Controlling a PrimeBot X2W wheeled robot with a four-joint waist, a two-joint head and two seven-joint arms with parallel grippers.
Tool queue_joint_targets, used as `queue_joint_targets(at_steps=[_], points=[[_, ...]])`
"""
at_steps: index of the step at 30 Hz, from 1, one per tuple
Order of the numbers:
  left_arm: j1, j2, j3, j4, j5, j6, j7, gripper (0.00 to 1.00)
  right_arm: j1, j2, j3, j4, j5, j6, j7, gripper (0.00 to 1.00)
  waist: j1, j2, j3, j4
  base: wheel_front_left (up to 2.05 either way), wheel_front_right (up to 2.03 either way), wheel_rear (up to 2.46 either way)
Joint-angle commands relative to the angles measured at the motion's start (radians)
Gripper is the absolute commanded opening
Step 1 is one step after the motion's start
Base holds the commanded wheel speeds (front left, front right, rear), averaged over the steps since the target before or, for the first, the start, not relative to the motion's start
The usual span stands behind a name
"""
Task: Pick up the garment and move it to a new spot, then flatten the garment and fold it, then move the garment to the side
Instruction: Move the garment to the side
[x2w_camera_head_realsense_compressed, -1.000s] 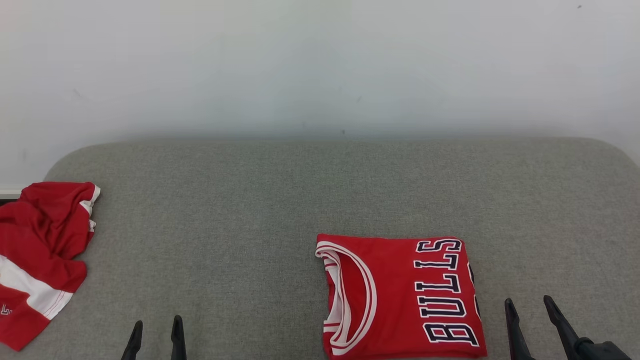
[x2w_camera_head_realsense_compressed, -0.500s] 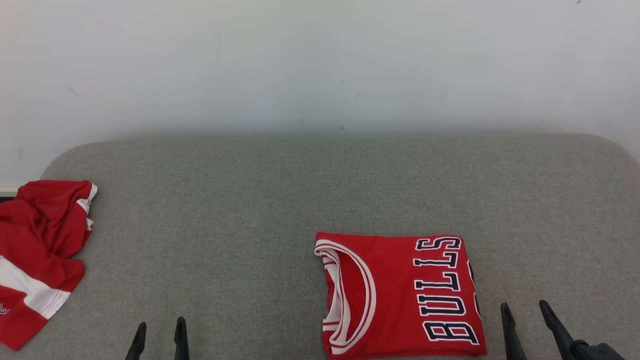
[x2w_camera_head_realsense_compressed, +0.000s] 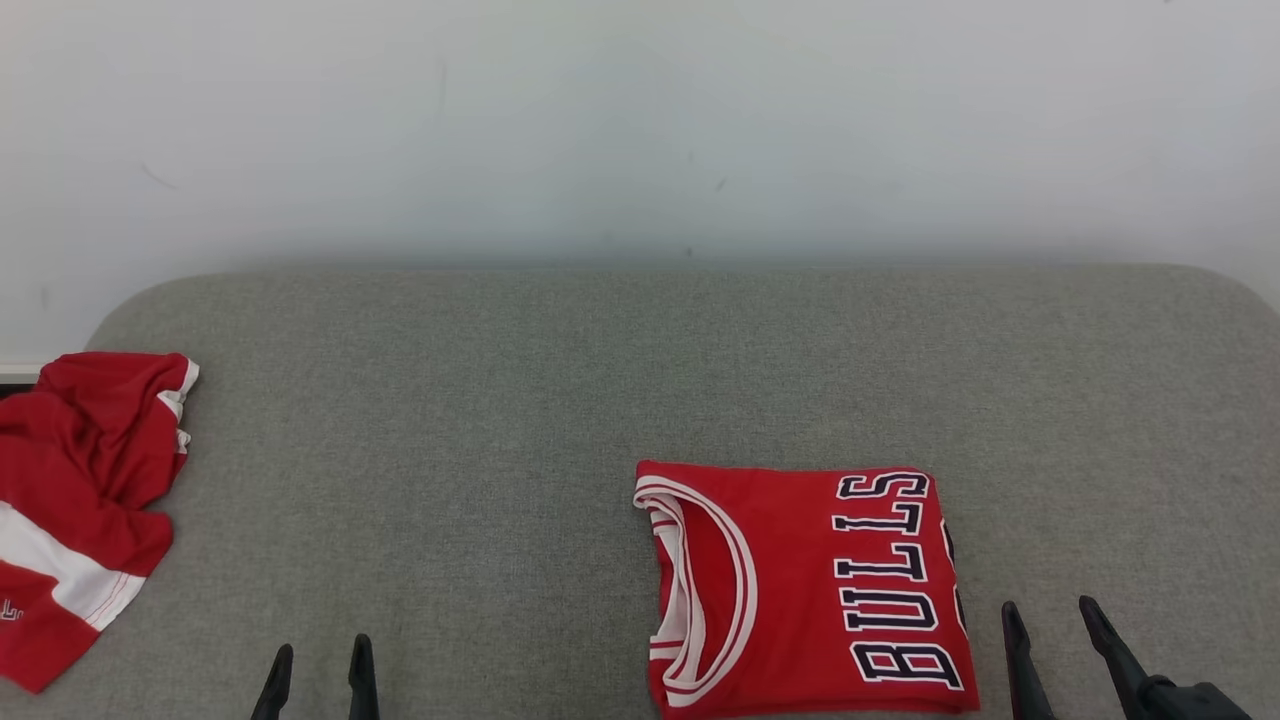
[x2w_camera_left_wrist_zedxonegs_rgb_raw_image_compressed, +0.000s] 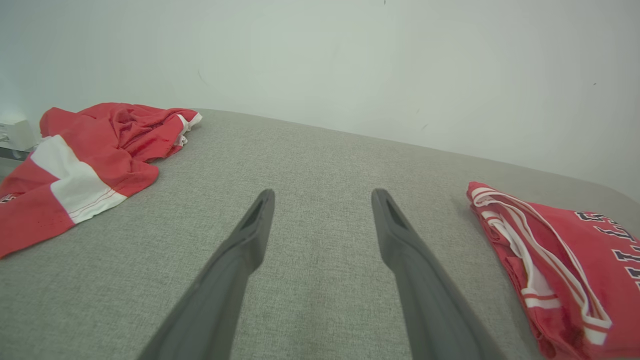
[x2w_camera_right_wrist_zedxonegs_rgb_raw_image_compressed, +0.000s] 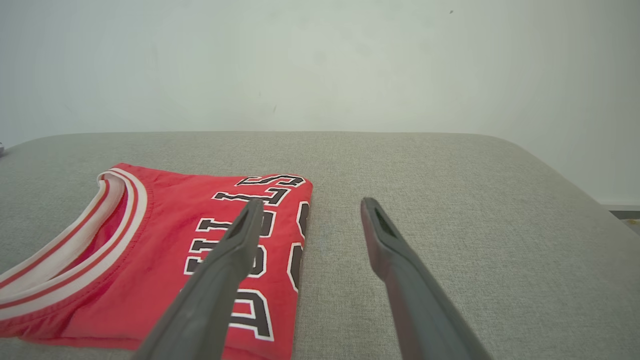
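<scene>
A folded red garment (x2w_camera_head_realsense_compressed: 800, 585) with white trim and dark "BULLS" lettering lies flat on the grey cushioned surface (x2w_camera_head_realsense_compressed: 500, 420), right of centre; it also shows in the left wrist view (x2w_camera_left_wrist_zedxonegs_rgb_raw_image_compressed: 565, 265) and the right wrist view (x2w_camera_right_wrist_zedxonegs_rgb_raw_image_compressed: 165, 250). A second red-and-white garment (x2w_camera_head_realsense_compressed: 75, 500) lies crumpled at the surface's left edge (x2w_camera_left_wrist_zedxonegs_rgb_raw_image_compressed: 85, 160). My left gripper (x2w_camera_head_realsense_compressed: 320, 648) hovers open at the near edge between the two garments (x2w_camera_left_wrist_zedxonegs_rgb_raw_image_compressed: 324, 192), holding nothing. My right gripper (x2w_camera_head_realsense_compressed: 1048, 606) is open just right of the folded garment (x2w_camera_right_wrist_zedxonegs_rgb_raw_image_compressed: 312, 201), its left finger over the lettering in its own view.
A pale wall (x2w_camera_head_realsense_compressed: 640, 120) rises behind the surface. The grey surface has rounded far corners, and its right edge drops off to the floor (x2w_camera_right_wrist_zedxonegs_rgb_raw_image_compressed: 622, 207). A broad bare stretch of cushion lies between the two garments and behind them.
The head view has shifted slightly, so everything sits a little differently in the picture. Both grippers have sunk a touch toward the bottom edge; the garments lie as before.
</scene>
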Motion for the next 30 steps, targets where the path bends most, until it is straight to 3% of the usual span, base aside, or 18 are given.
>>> queue_joint_targets(at_steps=[1,9,16,20,30], points=[[0.004,-0.001,0.0,0.002,-0.001,-0.005,-0.003,1.0,-0.007,0.0,-0.001,-0.004,-0.003,-0.002,-0.001,1.0,0.0,0.0,0.001,0.002,0.0,0.0,0.0],[0.003,-0.001,-0.005,0.0,-0.015,-0.003,-0.003,1.0,-0.037,-0.019,0.013,-0.038,0.031,-0.002,0.07,1.0,0.0,0.0,0.01,0.008,0.0,0.0,0.0],[-0.015,-0.001,-0.014,-0.01,-0.026,0.007,-0.003,1.0,-0.131,-0.01,-0.046,-0.068,0.108,-0.002,0.429,1.0,0.0,0.0,0.048,0.021,0.0,0.0,0.0],[-0.043,-0.001,-0.031,-0.014,-0.032,0.009,-0.003,1.0,-0.209,0.011,-0.092,-0.059,0.094,-0.002,0.667,1.0,0.0,0.0,0.098,0.043,0.0,0.0,0.0],[-0.097,-0.001,-0.053,-0.013,-0.045,0.018,-0.003,1.0,-0.294,0.044,-0.127,0.007,0.077,-0.002,0.882,1.0,0.0,0.0,0.188,0.098,0.0,0.0,0.0]])
